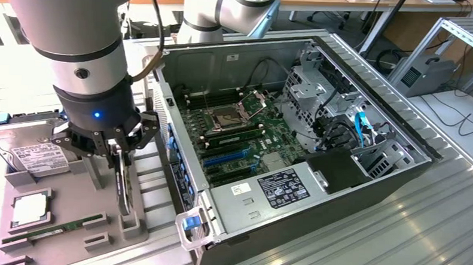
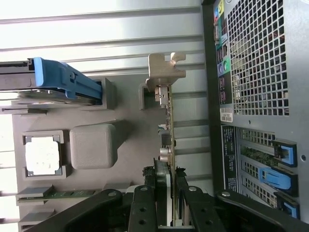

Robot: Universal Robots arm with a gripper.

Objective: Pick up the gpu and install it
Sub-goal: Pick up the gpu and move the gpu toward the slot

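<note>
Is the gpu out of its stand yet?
Yes. The gpu hangs above the grey tray, tool clamped on it.

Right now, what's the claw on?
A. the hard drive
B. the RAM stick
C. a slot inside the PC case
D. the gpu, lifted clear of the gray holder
D: the claw is closed on the gpu, which is lifted clear of the gray holder just outside the open PC case.
</note>
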